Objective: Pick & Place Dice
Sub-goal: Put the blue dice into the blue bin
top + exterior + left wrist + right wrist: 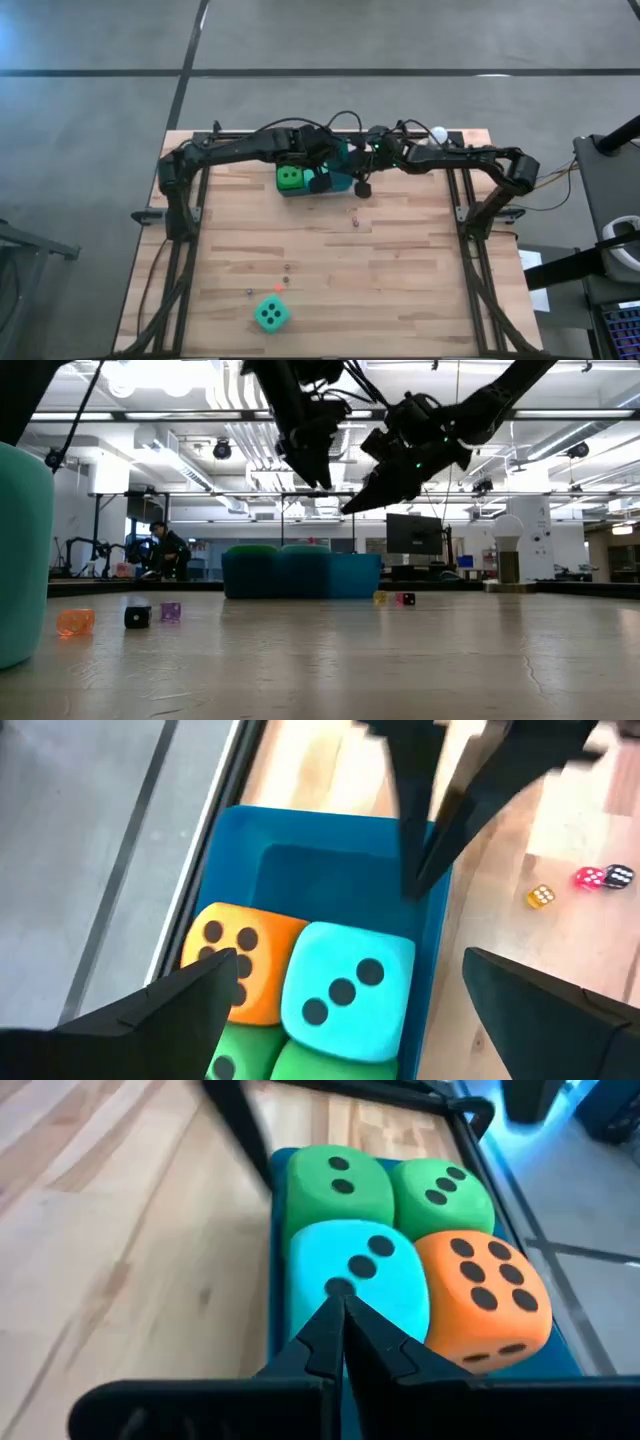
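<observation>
we count four dice in the blue tray | one teal die left on the surface | left gripper jaws wide, empty | right gripper jaws shut, empty

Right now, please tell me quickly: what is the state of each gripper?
Left gripper: open, holding nothing, above the blue plastic tray.
Right gripper: shut, holding nothing, over the same tray.

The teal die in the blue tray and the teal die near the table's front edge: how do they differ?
The teal die in the tray sits packed against the orange die and two green dice inside the blue tray; the other teal die lies alone on the bare table. The first shows three pips on top, the second four. Both are teal cubes with dark pips.
</observation>
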Action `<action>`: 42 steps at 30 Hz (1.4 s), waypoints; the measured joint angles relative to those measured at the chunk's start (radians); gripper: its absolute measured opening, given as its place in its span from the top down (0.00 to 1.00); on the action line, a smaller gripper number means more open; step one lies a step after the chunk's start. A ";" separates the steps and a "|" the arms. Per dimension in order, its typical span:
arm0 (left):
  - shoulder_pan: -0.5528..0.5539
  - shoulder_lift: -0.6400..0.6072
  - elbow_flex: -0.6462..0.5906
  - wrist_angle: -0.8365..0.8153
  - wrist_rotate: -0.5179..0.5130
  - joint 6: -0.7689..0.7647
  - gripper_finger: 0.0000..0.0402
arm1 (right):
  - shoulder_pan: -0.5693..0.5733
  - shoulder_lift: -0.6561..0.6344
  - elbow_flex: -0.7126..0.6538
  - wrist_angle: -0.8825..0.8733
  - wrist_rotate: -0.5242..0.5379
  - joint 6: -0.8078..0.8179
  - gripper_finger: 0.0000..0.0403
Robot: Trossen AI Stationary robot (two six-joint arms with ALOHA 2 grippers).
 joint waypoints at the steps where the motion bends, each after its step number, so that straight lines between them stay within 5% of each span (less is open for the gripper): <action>1: 0.000 -0.011 0.000 -0.007 0.000 -0.003 0.03 | 0.001 -0.024 -0.001 -0.037 0.000 0.000 0.98; 10: -0.010 -0.119 -0.001 -0.112 0.000 -0.129 0.04 | 0.036 -0.257 -0.015 -0.331 0.006 -0.013 0.98; 23: -0.125 -0.190 -0.003 -0.207 -0.001 -0.159 0.03 | 0.193 -0.558 -0.052 -0.553 0.259 0.186 0.98; 33: -0.250 -0.218 -0.003 -0.328 -0.004 -0.288 0.03 | 0.418 -0.660 -0.068 -0.670 0.465 0.487 0.98; 42: -0.362 -0.248 -0.003 -0.472 -0.013 -0.387 0.03 | 0.585 -0.648 -0.068 -0.716 0.520 0.695 0.98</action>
